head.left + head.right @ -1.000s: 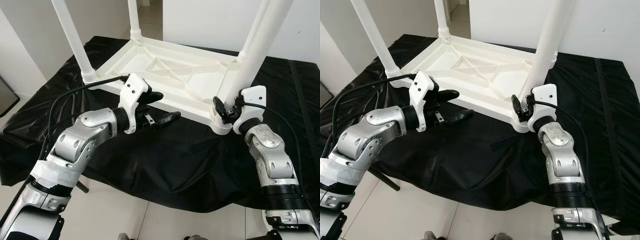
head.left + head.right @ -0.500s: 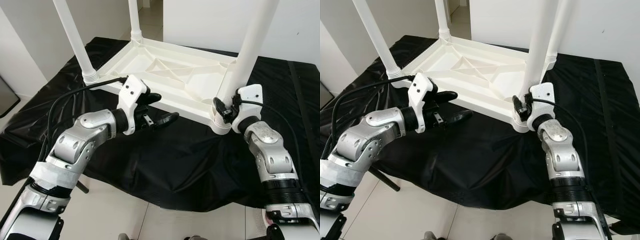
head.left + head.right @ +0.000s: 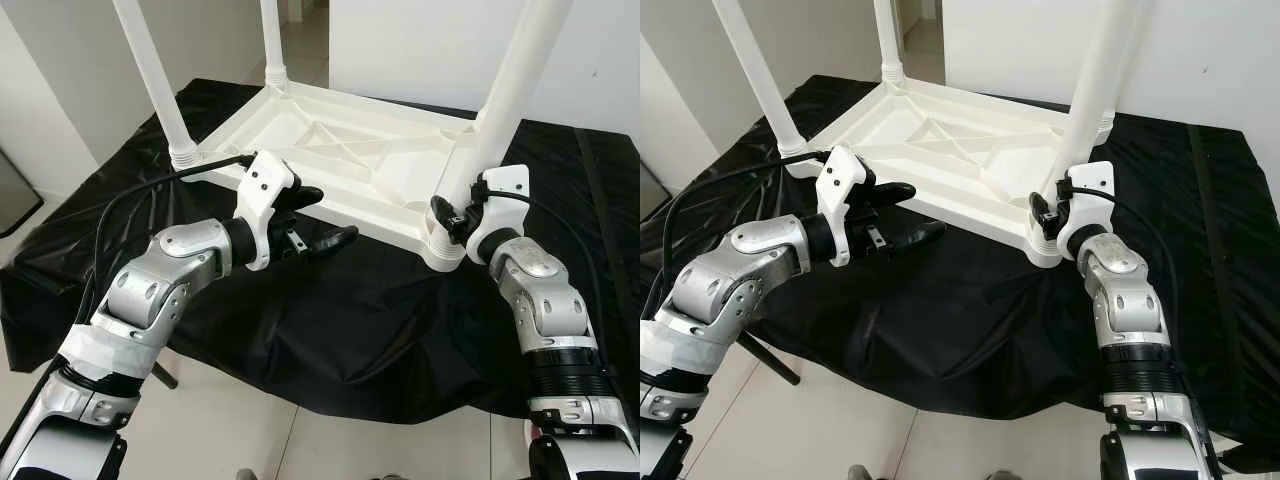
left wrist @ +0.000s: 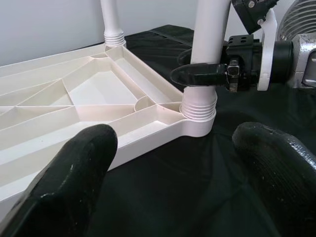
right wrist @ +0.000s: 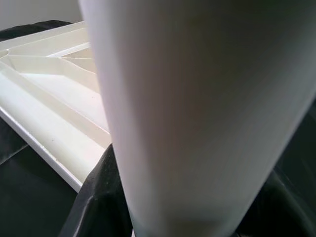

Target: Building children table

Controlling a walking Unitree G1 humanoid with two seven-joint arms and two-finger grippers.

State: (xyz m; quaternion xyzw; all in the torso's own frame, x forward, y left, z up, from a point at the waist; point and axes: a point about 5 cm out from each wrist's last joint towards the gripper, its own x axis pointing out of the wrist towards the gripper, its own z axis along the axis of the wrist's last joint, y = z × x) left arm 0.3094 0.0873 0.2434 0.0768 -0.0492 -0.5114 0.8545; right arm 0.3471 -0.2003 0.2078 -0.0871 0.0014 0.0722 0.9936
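White plastic children's table (image 3: 340, 165) lies upturned, stiff and light; my right tool (image 4: 197, 75) grips its near-right leg (image 3: 500, 110) low, left tool (image 3: 318, 218) wide.

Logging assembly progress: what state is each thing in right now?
Table top: upside down on the black cloth.
Near right leg: upright in its corner socket, gripped.
Right end effector: shut on that leg, just above the socket.
Left end effector: open, empty, beside the table's near edge.
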